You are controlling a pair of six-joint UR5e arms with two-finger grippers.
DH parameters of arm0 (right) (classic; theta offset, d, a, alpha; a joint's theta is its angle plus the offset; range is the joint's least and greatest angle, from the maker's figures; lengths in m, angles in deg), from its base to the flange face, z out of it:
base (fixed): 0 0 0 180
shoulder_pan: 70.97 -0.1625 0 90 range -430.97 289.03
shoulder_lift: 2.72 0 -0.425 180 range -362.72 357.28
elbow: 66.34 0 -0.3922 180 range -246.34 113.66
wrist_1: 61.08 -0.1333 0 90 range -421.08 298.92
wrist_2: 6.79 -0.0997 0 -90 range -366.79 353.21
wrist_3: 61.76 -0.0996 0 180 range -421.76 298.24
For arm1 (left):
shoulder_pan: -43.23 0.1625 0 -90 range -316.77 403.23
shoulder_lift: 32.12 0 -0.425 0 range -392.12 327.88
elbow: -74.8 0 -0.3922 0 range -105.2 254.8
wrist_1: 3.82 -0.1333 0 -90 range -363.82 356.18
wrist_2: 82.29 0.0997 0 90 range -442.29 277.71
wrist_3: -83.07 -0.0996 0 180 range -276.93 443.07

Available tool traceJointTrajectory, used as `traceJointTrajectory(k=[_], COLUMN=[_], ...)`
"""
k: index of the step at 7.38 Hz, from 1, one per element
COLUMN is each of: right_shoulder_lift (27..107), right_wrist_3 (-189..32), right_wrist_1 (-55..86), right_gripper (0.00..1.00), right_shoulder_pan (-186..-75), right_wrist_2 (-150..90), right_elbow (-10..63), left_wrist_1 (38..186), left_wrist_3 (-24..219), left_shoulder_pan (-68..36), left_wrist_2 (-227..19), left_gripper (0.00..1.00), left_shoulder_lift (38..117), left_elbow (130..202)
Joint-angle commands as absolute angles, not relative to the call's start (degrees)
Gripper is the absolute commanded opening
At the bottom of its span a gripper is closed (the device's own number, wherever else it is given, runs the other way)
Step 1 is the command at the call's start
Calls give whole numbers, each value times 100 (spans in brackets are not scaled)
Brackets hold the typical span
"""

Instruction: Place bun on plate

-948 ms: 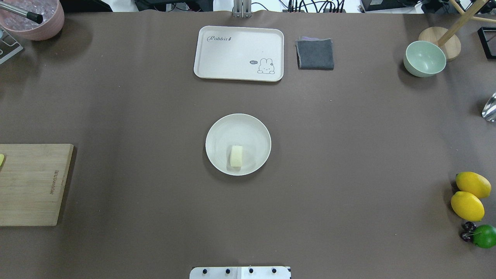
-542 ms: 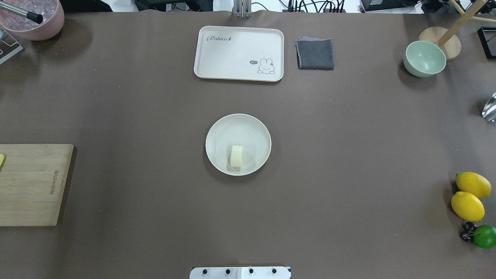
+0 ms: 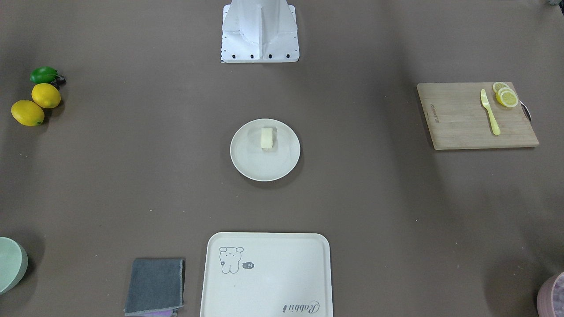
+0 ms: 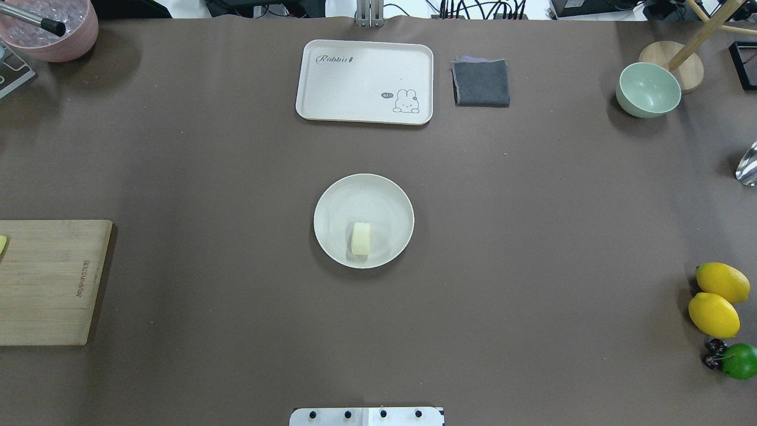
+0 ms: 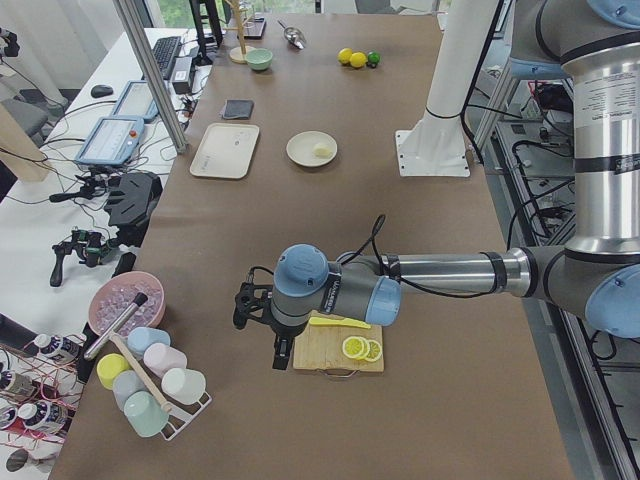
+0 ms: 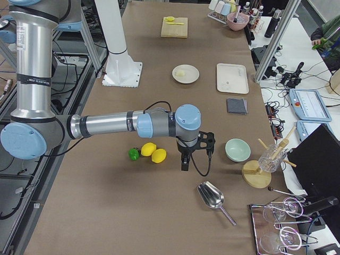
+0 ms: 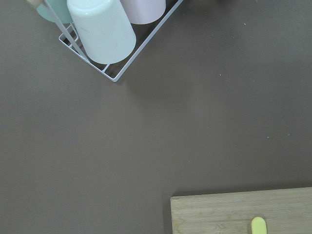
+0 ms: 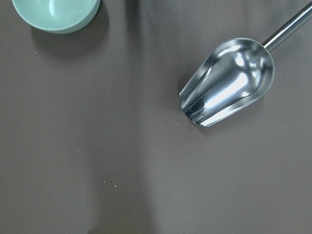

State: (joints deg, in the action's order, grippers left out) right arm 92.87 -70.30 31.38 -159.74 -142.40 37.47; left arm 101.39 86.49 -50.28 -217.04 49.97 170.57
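The bun (image 4: 361, 238), a small pale cream lump, lies on the round cream plate (image 4: 366, 192) at the table's middle, on the side nearer the robot's base. The front-facing view shows the same bun (image 3: 266, 138) on the plate (image 3: 264, 165). Neither gripper is near them. My left gripper (image 5: 282, 355) hangs over the table's far left end by the cutting board (image 5: 338, 345). Over the right end, beside the lemons (image 6: 154, 152), hangs my right gripper (image 6: 184, 163). Only the side views show the grippers, and both are open.
A rabbit tray (image 4: 365, 81) and a grey cloth (image 4: 481, 82) lie at the far edge. A green bowl (image 4: 648, 89), a metal scoop (image 8: 226, 80), lemons (image 4: 714, 314) and a lime (image 4: 739, 360) are on the right. A cup rack (image 7: 105, 34) is on the left.
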Motion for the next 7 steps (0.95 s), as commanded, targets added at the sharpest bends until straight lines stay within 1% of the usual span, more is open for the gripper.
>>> traceJointTrajectory(k=[1, 7], right_shoulder_lift=[9308, 9378], right_wrist_3=[-7029, -7029], right_wrist_1=[3138, 3138], right_gripper=[100, 100], right_shoulder_pan=[-15974, -15983], right_wrist_2=[-14223, -14249], right_elbow=[3738, 3737], left_wrist_1=[10139, 10139], left_wrist_3=[8649, 8658], left_shoulder_pan=[-5029, -5037], left_wrist_2=[-21703, -21703], left_gripper=[98, 98], left_shoulder_lift=[5006, 5041], left_elbow=[17042, 17042])
